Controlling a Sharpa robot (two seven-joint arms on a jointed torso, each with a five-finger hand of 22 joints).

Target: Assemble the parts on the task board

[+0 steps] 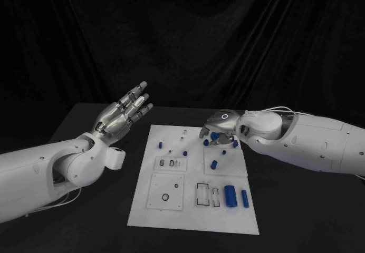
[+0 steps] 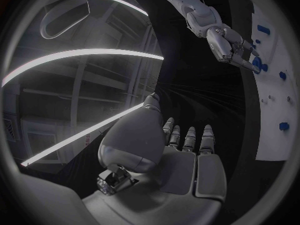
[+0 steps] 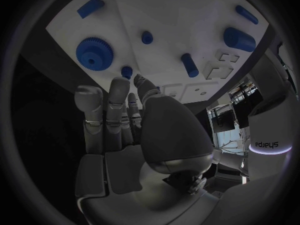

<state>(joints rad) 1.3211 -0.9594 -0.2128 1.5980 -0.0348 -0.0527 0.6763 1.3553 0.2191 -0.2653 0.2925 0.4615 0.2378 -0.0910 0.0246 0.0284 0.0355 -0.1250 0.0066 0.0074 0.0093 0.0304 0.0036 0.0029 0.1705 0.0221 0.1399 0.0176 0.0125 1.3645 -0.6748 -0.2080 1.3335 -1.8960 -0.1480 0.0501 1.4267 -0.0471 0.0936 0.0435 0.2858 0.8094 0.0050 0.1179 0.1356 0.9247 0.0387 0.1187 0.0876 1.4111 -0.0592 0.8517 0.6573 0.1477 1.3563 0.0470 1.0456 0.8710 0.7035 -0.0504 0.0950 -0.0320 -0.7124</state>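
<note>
The white task board [image 1: 190, 211] lies in the middle of the black table. My right hand [image 1: 221, 125] hovers over its far right corner, fingers pointing down with nothing in them. In the right wrist view its fingers [image 3: 112, 110] reach toward a blue gear [image 3: 94, 52] and a short blue peg [image 3: 127, 71]; whether they touch the board I cannot tell. Two blue cylinders [image 1: 230, 196] lie side by side near the board's front right. My left hand [image 1: 125, 113] is raised above the table left of the board, fingers spread and empty.
More small blue pieces sit on the board: a peg [image 1: 160, 143] far left, a piece [image 1: 215, 164] mid right, a cylinder [image 3: 189, 65] and a thick cylinder [image 3: 239, 39]. Bare black table [image 1: 91, 226] surrounds the board. A dark curtain hangs behind.
</note>
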